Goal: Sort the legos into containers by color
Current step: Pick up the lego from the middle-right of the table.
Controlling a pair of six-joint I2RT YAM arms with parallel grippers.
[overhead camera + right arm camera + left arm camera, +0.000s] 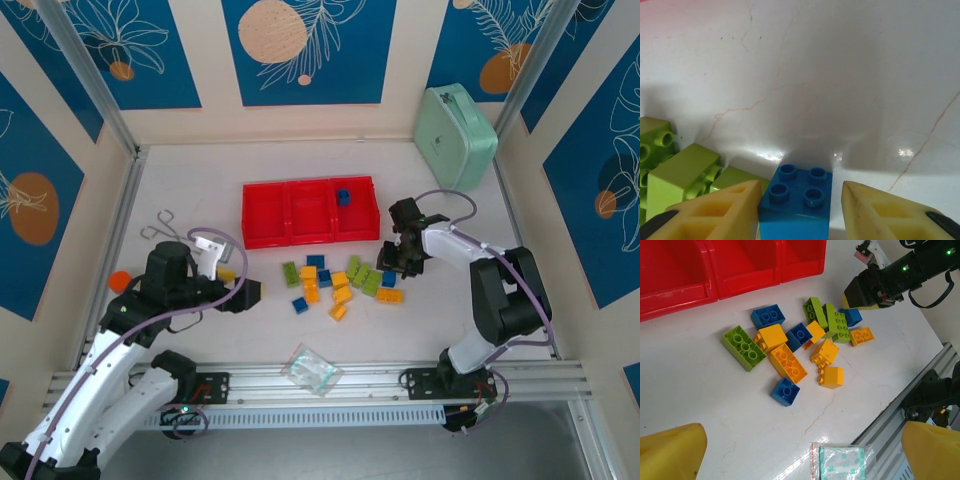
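Straddling blue brick (795,206) at right edge of legos (340,281), right gripper (800,200) half-spread, not yet pinching; brick sits square between its fingers. Left gripper (801,451) spread wide, farther off. Containers (265,216) lie beyond

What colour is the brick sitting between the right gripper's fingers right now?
Blue. The four-stud brick shows best in the right wrist view.

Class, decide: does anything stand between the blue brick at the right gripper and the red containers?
Nothing visible does. The right gripper straddles the blue brick; bare table lies between it and the containers, whose front wall it must clear. Beside it sit lime green bricks.
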